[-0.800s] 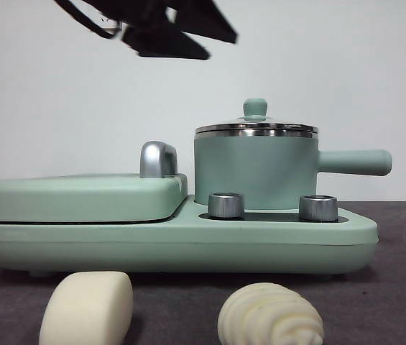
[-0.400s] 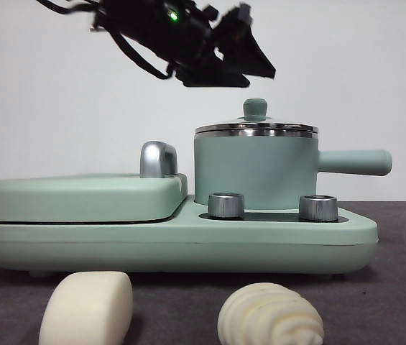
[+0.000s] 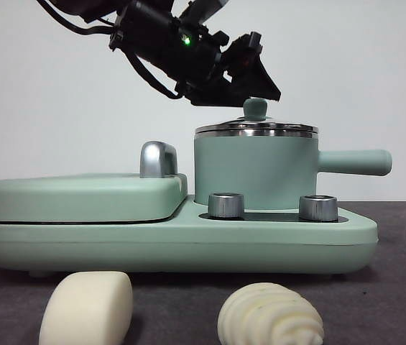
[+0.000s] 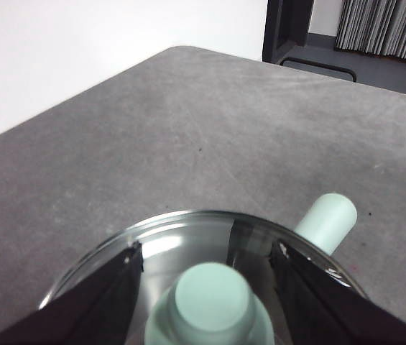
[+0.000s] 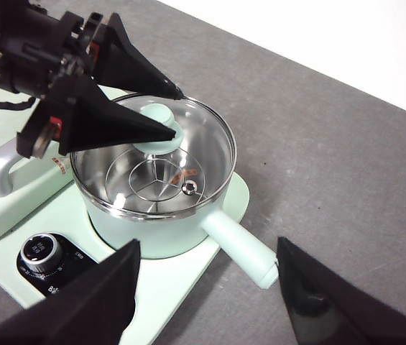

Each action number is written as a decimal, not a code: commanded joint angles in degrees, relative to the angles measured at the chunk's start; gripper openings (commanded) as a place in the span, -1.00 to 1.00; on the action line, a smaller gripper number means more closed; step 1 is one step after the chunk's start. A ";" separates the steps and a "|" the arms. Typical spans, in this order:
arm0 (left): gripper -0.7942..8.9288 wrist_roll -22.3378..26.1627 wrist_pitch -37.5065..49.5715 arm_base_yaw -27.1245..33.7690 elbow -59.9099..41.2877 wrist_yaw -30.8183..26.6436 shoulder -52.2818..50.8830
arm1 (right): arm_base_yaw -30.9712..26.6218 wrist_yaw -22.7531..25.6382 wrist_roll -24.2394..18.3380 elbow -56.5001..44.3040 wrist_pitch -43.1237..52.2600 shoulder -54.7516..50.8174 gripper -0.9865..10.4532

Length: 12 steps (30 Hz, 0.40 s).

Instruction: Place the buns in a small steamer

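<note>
Two cream buns lie on the dark table in front of the appliance, a smooth pillow bun (image 3: 88, 309) and a spiral-ridged bun (image 3: 271, 316); neither shows in the wrist views. The small steamer (image 3: 256, 169) stands on the right of the base with its glass lid on. My left gripper (image 3: 264, 90) reaches down from the upper left, and its jaws are open on either side of the lid's green knob (image 4: 210, 298), level with its top. Seen from the right wrist, the left gripper (image 5: 170, 115) straddles that knob (image 5: 161, 135). My right gripper (image 5: 208, 244) hovers high to the right of the pot, open and empty.
A flat mint hinged plate (image 3: 80, 195) with a chrome handle (image 3: 158, 159) fills the left of the base (image 3: 188, 241). Two steel dials (image 3: 225, 205) sit in front of the pot. The pot's straight handle (image 3: 353, 162) sticks out to the right.
The left arm has come down and to the right, from the top of the picture to the lid knob. Buns, pot and lid have not moved.
</note>
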 commanded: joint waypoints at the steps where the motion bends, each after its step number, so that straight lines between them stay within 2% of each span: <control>1: -0.26 -0.09 -0.35 -0.35 1.38 -0.13 2.16 | 0.24 -0.13 0.98 1.05 0.57 0.50 -0.30; 10: -0.27 -0.09 -0.90 -0.26 1.38 -0.13 2.86 | 0.24 -0.11 0.98 1.05 0.52 0.50 -0.30; 12: -0.38 -0.09 -0.90 -0.24 1.40 -0.13 2.84 | 0.24 -0.11 0.98 1.05 0.52 0.50 -0.30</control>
